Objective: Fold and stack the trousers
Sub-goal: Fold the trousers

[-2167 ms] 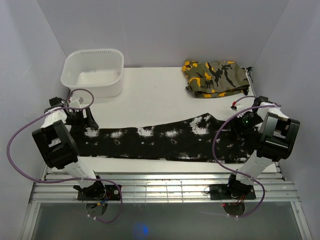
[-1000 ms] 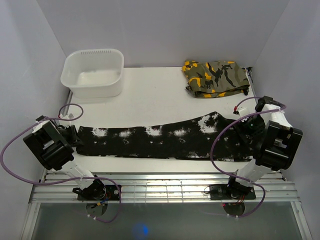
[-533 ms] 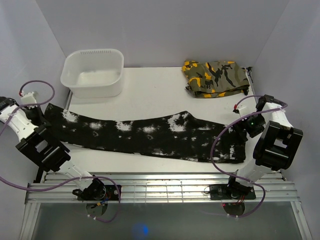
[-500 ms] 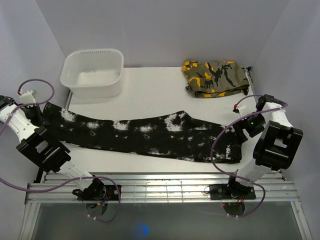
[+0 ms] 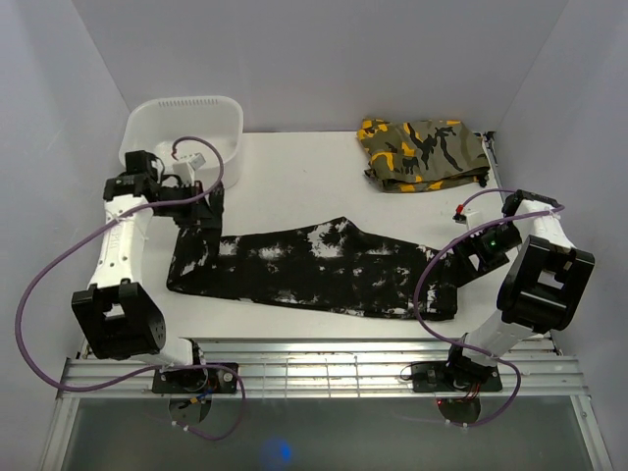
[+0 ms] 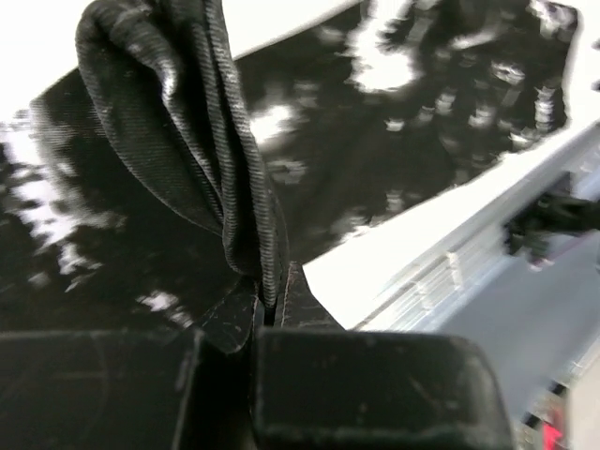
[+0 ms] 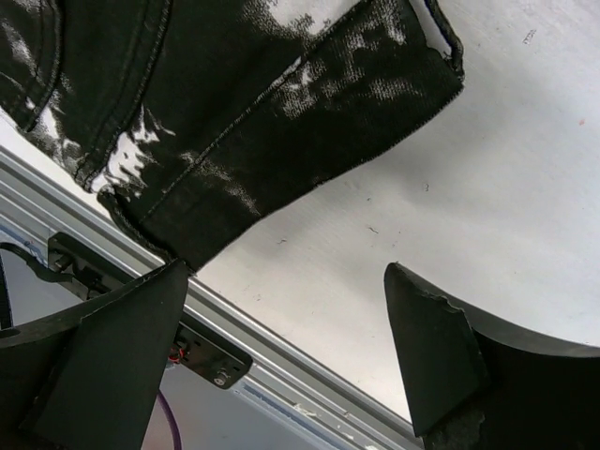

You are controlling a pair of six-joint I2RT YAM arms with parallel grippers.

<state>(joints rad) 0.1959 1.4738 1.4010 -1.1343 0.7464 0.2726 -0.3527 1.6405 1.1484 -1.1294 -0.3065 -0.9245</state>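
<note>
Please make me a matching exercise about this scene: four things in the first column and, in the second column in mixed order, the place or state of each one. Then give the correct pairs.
Column one
1. left gripper
2. right gripper
3. camouflage garment
4. white basin

Column two
A. lies at the far right of the table
B. open and holding nothing
C. stands at the far left of the table
D. shut on a bunched fold of the trousers

Pairs: 1-D, 2-B, 3-A, 4-C

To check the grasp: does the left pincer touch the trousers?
Touching. The left wrist view shows the left pincer shut on a fold of the trousers.
</note>
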